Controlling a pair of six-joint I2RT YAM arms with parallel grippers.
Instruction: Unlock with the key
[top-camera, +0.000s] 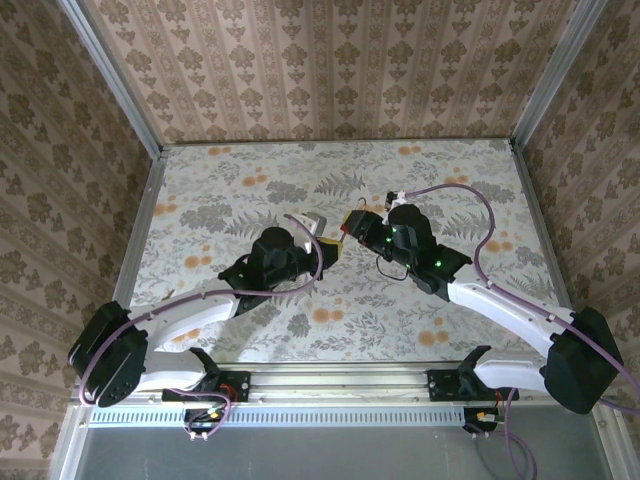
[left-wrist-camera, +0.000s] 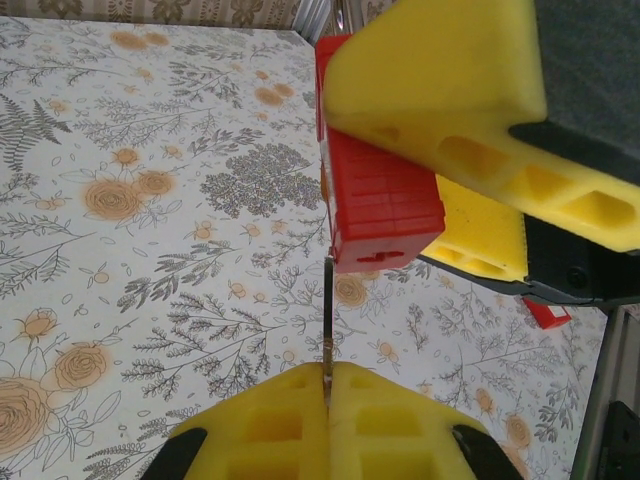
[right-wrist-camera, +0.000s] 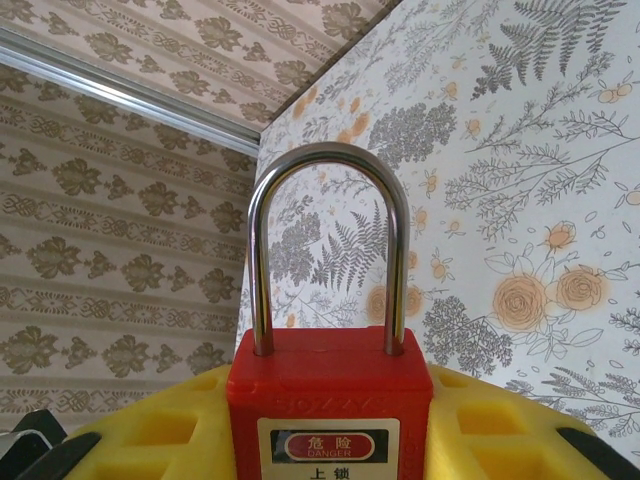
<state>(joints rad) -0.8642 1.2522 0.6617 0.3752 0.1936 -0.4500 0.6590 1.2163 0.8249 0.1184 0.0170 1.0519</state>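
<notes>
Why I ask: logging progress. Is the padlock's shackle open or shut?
Shut: both legs of the shackle sit evenly in the red padlock.

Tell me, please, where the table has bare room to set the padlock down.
The table is bare in its far strip along the back wall, on its left side beyond the left arm, and in the near middle between that and the right arm. The centre is crowded: the left gripper and right gripper meet at the padlock.
</notes>
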